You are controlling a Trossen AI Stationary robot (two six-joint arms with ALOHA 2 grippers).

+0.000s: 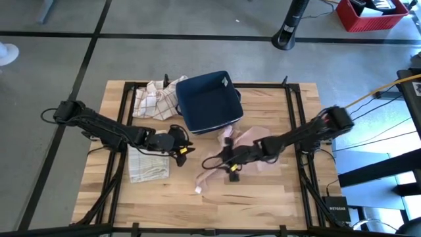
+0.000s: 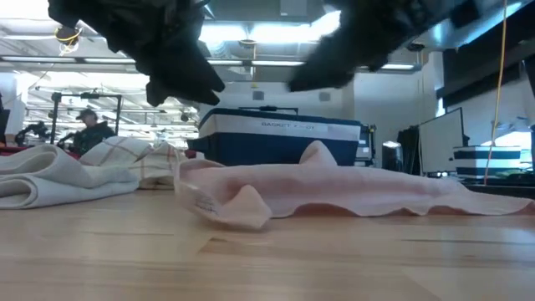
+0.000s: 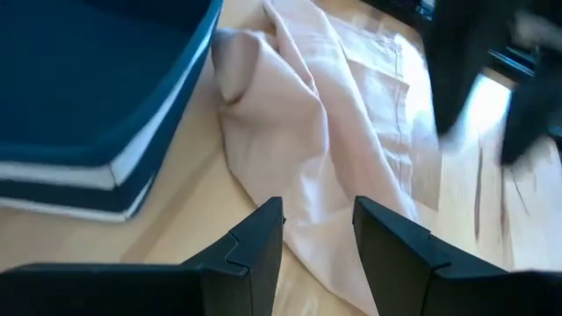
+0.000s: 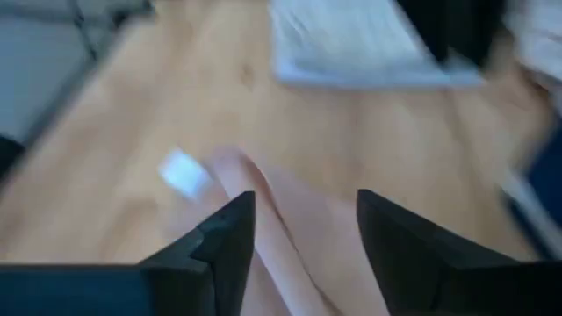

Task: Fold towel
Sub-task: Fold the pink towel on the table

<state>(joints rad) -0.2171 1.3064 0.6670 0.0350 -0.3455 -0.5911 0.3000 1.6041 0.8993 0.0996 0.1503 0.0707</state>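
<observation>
A pale pink towel (image 1: 247,146) lies rumpled in a long heap on the wooden table, right of centre; its near corner with a white tag (image 1: 199,189) points toward the front edge. In the low view the towel (image 2: 351,191) rests flat with small raised folds. My left gripper (image 1: 187,147) hovers open just left of the towel, its fingers (image 3: 263,241) apart above the towel's edge (image 3: 307,149). My right gripper (image 1: 228,162) hangs open above the towel's middle, with the pink cloth (image 4: 290,228) and the tag (image 4: 183,172) below it. Both grippers (image 2: 180,79) (image 2: 334,67) are clear of the cloth.
A dark blue basket (image 1: 209,102) stands at the far centre, right beside the towel's far end. A plaid cloth (image 1: 154,99) lies bunched at the far left, and a folded whitish towel (image 1: 148,164) lies under my left arm. Black frame rails (image 1: 299,131) run along the table's sides.
</observation>
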